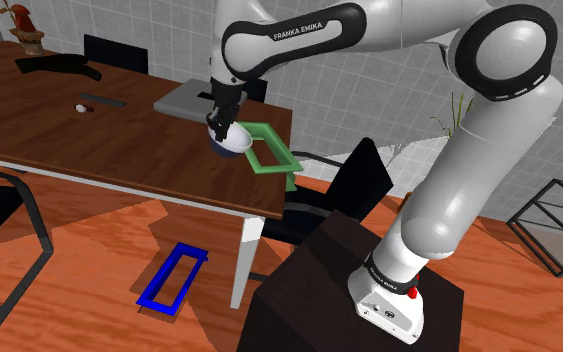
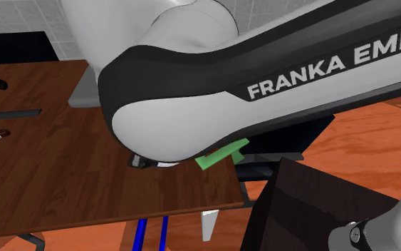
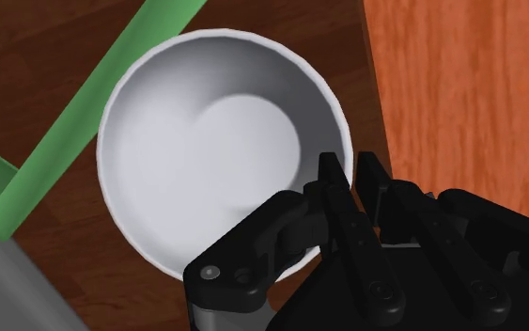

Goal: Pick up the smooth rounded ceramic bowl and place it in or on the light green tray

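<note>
— One bowl (image 3: 206, 141): where, facing how?
— White, round, no long axis, mouth toward the gripper (image 3: 351, 176), which pinches its rim. It sits just beside the green tray (image 1: 272, 150), over a brown wooden table (image 1: 89, 140).
— Room?
— Orange floor (image 1: 99, 260), grey tiled wall (image 1: 389, 100).

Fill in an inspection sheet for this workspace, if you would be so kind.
Surface: brown wooden table.
Job's things: white bowl, clasped at its rim, beside the green tray and not in it.
Clutter: grey slab, small white item and black curved piece, all farther back on the table.
Grippers: pincer shut on the bowl's rim, one finger inside, one outside.
Cables: nothing seen.
Surroundings: black chair by the stand, blue frame on the orange floor, tiled wall behind.
</note>
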{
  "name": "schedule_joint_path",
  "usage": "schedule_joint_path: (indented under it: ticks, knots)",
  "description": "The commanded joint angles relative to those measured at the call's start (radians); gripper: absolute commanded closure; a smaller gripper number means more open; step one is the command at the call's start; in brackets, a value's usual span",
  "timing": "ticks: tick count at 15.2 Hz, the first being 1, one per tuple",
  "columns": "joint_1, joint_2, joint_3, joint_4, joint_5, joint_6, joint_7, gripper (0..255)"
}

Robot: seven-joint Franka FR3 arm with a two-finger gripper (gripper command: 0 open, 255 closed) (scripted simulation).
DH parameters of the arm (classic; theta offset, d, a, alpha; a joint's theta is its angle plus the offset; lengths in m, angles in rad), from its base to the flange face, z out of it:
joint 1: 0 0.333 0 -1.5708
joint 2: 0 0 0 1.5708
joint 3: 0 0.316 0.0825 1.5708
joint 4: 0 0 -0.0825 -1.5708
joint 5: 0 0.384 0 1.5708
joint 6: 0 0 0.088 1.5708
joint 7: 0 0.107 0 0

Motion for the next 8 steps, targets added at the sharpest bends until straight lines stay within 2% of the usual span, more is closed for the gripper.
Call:
schedule_joint_path:
  ticks: [1, 8]
  knots:
    - [0.0, -0.007, 0.0, 0.019, 0.002, -0.025, -0.001, 255]
    - [0.0, -0.026, 0.0, 0.084, 0.008, -0.109, -0.008, 255]
